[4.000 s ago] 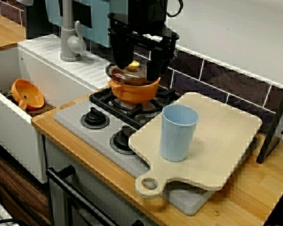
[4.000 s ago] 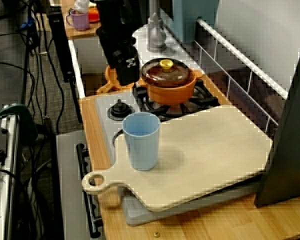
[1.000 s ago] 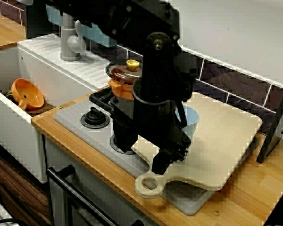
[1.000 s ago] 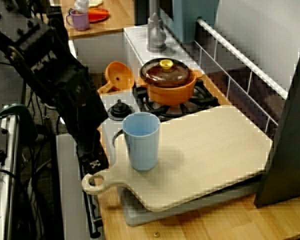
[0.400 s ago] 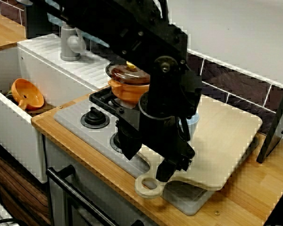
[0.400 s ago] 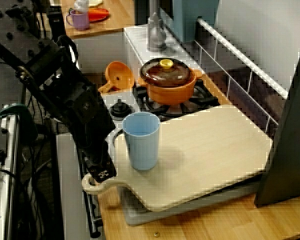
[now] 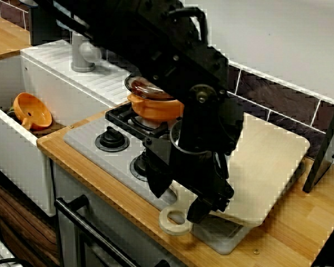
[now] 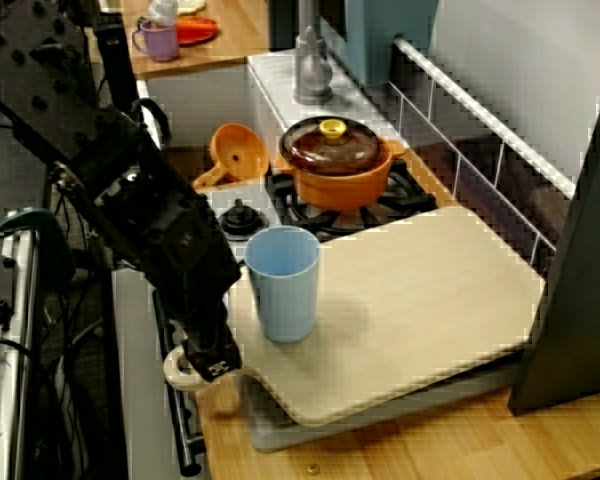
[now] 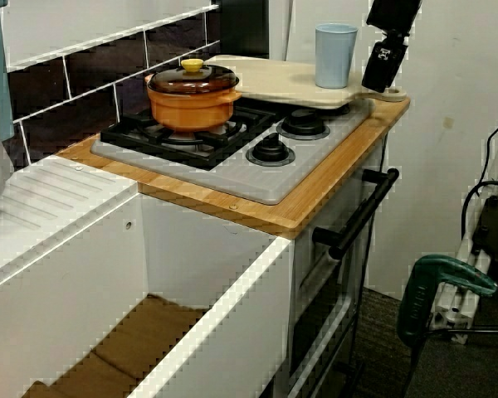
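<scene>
My gripper point(image 7: 181, 201) at the cutting board point(image 7: 267, 161) handle
I see its fingers point(image 7: 157, 186) spread astride the handle, blue cup point(image 8: 283, 285) nearby

Matt black casing on the gripper point(image 7: 178, 203), hard plastic by the look of it. The cutting board point(image 8: 430, 290) is pale wood, smooth and matt. The cup point(image 8: 282, 285) is light-blue plastic with a dull sheen. There's a glossy orange pot point(image 8: 340, 190) under a shiny brown glass lid point(image 8: 330, 148). The stove top point(image 7: 89, 139) is grey and matt, and the counter point(image 8: 430, 455) is warm satin wood.
</scene>
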Action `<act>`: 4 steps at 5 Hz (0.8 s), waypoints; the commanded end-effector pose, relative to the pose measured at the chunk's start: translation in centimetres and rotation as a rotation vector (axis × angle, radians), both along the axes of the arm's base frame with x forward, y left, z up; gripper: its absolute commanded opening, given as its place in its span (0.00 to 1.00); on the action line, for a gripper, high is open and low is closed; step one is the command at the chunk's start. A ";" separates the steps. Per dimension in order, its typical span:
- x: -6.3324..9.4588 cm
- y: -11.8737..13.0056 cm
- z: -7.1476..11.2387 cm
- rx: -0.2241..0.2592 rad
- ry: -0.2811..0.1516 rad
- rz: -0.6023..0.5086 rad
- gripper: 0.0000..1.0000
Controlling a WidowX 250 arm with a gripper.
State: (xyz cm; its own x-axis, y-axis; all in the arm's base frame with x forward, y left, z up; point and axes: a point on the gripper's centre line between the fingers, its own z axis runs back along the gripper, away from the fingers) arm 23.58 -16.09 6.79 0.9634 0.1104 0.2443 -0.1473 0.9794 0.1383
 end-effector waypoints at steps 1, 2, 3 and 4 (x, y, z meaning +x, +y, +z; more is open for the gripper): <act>2.2 0.1 0.7 -0.025 -0.023 0.024 1.00; 2.9 0.2 0.7 -0.023 -0.024 0.033 1.00; 3.7 0.4 0.8 -0.029 -0.019 0.041 1.00; 4.4 0.5 0.7 -0.024 -0.016 0.045 1.00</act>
